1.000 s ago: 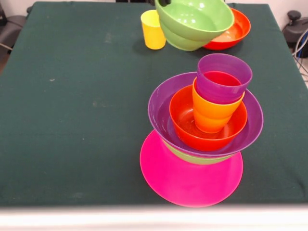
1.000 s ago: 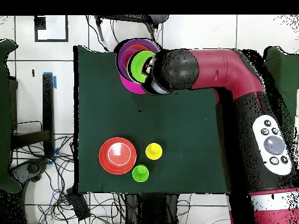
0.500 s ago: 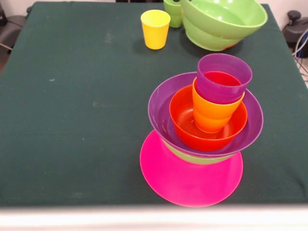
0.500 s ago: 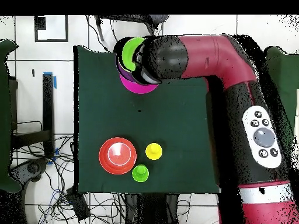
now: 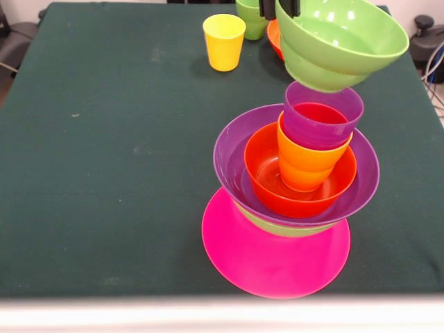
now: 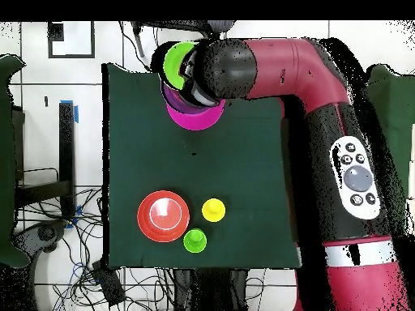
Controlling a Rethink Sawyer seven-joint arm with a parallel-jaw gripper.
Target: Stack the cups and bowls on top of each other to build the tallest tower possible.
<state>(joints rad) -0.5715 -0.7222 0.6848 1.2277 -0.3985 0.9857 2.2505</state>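
Front view: pincer (image 5: 279, 8) grips green bowl (image 5: 340, 43) rim above tower (image 5: 295, 187).

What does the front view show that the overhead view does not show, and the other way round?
Only the front view shows the tower's layers: the orange cup nested under the purple cup, inside the orange-red bowl and the purple bowl. Only the overhead view shows the red arm and all of the second orange-red bowl. Both show the green bowl held above the tower, the pink plate, the yellow cup and the green cup.
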